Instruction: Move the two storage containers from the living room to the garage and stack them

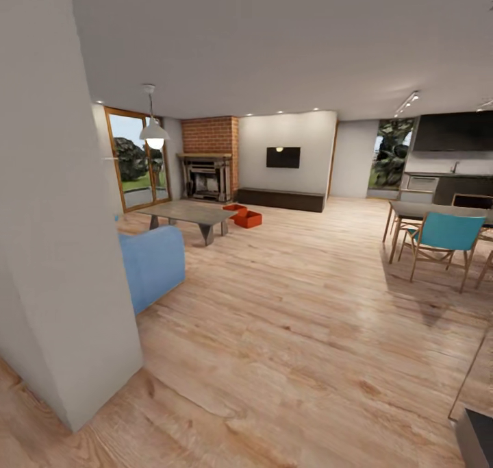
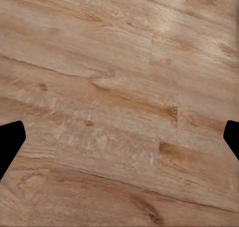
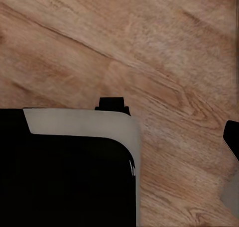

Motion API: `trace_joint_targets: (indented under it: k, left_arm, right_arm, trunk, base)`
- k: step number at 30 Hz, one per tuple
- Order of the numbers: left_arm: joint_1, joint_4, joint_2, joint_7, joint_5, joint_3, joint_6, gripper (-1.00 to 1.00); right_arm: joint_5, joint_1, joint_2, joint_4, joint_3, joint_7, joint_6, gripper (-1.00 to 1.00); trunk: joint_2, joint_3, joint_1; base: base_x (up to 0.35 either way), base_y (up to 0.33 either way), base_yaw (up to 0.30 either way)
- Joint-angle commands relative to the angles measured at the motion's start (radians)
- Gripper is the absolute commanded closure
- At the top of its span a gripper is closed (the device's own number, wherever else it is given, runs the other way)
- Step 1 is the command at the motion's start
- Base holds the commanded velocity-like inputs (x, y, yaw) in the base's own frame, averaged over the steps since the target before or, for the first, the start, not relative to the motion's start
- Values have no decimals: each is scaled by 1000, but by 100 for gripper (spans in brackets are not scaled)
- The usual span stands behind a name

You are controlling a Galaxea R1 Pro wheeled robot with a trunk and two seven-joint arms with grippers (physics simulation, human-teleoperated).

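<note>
The two storage containers (image 1: 248,218), orange-red open-top bins, sit side by side on the light wood-plank floor of the living room, far ahead in the head view, just right of the low table (image 1: 188,214). The further bin (image 1: 234,209) is partly hidden by the nearer one. My left gripper (image 2: 119,140) is open over bare planks, with a black fingertip (image 2: 10,142) at each side and nothing between them. My right gripper (image 3: 121,140) also hangs over the planks. One of its fingertips (image 3: 232,137) shows far out to the side, and a black, grey-rimmed part of the robot hides the other.
A cream wall corner (image 1: 61,249) stands close at the left, with a blue sofa (image 1: 154,266) behind it. A dining table with a teal chair (image 1: 445,238) is at the right. Brick fireplace (image 1: 209,173) and wall TV (image 1: 283,157) line the far wall. Open plank floor (image 1: 294,331) lies between.
</note>
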Motion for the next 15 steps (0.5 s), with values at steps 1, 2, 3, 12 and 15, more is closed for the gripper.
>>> trace_joint_targets:
  k: [1,2,3,12,15]
  left_arm:
    - [-1,1,0,-10,9,3,3,-100]
    - [0,1,0,-10,9,3,3,-100]
    - [0,1,0,-10,9,3,3,-100]
    - [-1,1,0,-10,9,3,3,-100]
    - [-1,1,0,-10,9,3,3,-100]
  right_arm:
    - [0,-1,0,0,-1,3,0,-100]
    - [0,-1,0,0,-1,3,0,-100]
    - [0,-1,0,0,-1,3,0,-100]
    - [0,-1,0,0,-1,3,0,-100]
    - [0,-1,0,0,-1,3,0,-100]
  trunk:
    - [-1,0,1]
    - [-1,1,1]
    - [-1,2,1]
    - [-1,11,1]
    - [-1,15,1]
  base:
    - [347,0,-206]
    - [347,0,-206]
    - [347,0,-206]
    - [347,0,-206]
    - [347,0,-206]
